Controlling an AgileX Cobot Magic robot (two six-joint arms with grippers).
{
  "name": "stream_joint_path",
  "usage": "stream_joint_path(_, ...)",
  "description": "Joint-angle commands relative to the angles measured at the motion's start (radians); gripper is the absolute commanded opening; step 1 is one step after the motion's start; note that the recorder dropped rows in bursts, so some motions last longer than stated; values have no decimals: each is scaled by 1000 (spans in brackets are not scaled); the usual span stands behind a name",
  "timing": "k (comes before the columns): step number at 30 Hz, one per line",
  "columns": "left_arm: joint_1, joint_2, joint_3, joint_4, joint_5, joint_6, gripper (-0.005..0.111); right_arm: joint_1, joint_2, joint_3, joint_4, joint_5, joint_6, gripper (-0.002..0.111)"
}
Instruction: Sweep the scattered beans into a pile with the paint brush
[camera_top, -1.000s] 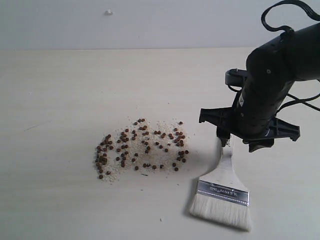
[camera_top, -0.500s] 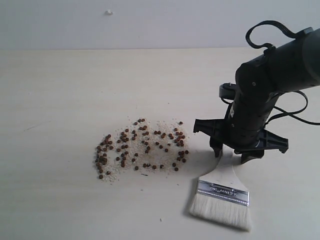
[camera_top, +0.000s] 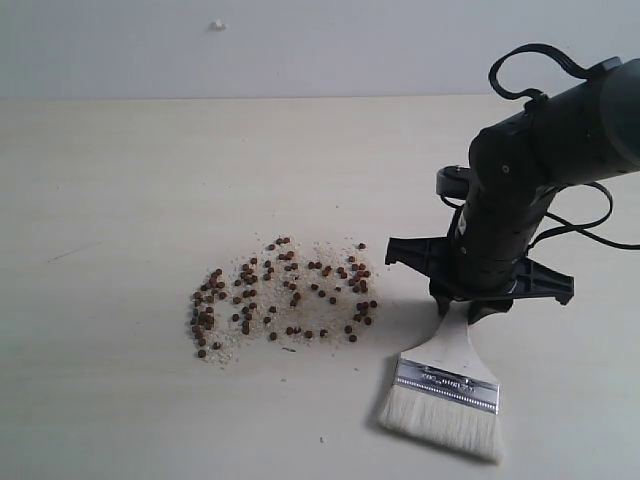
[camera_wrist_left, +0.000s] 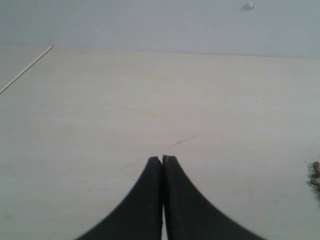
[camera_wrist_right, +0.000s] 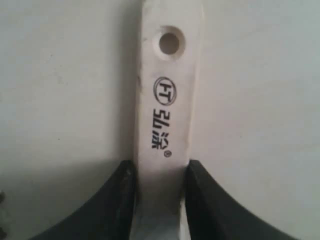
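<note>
Right gripper clamps the brush!
Its 2 jaws squeeze the handle from both sides, bristle end lying just past it; beans sit scattered nearby, off to its side. Left gripper is pressed together, empty.

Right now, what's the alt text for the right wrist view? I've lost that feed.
The right gripper grips the brush handle, one black finger against each side. The pale handle, with a printed logo and a hole at its end, lies on a light table.
</note>
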Motion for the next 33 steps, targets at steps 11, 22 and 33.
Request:
stream_joint_path(11,-5,-8,2,5,-4,-9,0,-3,-28,-6,-29,-69,-89,0)
stream_joint_path(22,-5,-8,2,5,-4,-9,0,-3,-160,-6,-45,-57,-173,0)
stream_joint_path(33,-5,-8,2,5,-4,-9,0,-3,-302,-6,-92,-88,-246,0)
